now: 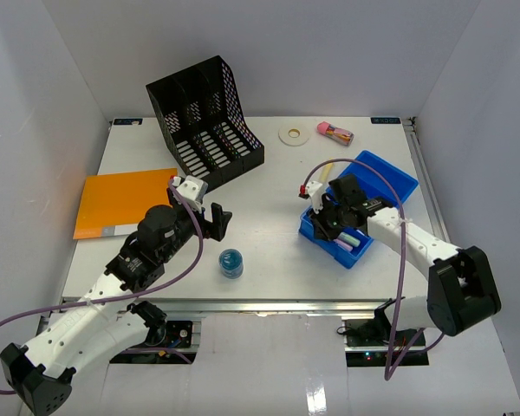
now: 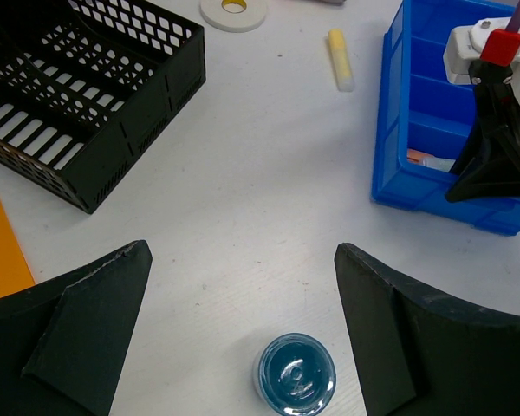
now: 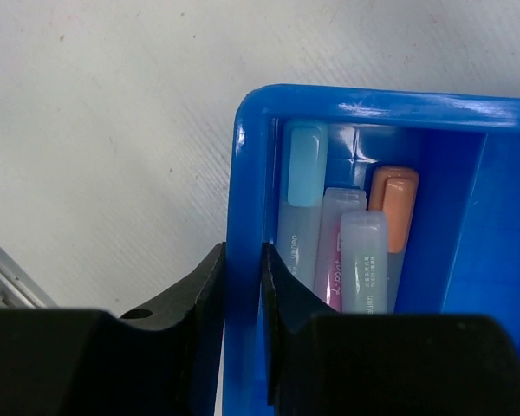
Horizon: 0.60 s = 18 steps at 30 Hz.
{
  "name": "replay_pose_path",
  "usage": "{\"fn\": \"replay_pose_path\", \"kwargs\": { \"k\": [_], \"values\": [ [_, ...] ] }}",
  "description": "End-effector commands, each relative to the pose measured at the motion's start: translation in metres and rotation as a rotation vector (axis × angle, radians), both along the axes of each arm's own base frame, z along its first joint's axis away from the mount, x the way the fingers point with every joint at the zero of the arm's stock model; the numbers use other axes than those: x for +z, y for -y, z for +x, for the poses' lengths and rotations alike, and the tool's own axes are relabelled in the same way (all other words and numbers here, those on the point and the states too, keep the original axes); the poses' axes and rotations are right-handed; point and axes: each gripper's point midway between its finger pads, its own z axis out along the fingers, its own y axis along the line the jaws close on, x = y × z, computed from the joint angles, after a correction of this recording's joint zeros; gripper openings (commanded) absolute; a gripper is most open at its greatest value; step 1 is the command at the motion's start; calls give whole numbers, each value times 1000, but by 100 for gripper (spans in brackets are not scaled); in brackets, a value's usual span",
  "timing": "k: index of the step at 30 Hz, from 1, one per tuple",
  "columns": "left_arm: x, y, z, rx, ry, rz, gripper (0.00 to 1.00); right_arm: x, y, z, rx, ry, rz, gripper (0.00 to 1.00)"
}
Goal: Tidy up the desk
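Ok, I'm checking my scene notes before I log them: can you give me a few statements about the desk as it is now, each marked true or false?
1. The right pincer clamps the bin by its wall. True.
2. The left pincer holds the jar. False: it is open, and the jar stands untouched on the desk.
3. The tape roll lies in the bin. False: it lies on the desk near the far edge.
4. Highlighters lie in the bin. True.
5. The folder lies at the desk's left side. True.
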Motion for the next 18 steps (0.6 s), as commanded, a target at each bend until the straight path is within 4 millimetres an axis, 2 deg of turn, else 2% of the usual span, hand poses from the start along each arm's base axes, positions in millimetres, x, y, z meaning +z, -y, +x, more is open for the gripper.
{"fn": "replay_pose_path", "kwargs": {
  "k": [1,8,13,15,18],
  "values": [
    [-4,-2,-2,-6,-6,8,98,12,9,-15,45,6,17,20],
    [-1,0,-4,-18,1,-2,98,14,25,-30,40,-3,55,20],
    [1,1,-6,-27,6,-9,98,9,42,-37,57,20,16,23],
    [3,0,-7,-29,11,-13,98,9,49,-35,44,31,-1,29],
    [6,1,-8,-33,16,-18,98,11,53,-37,54,32,2,46]
  ]
}}
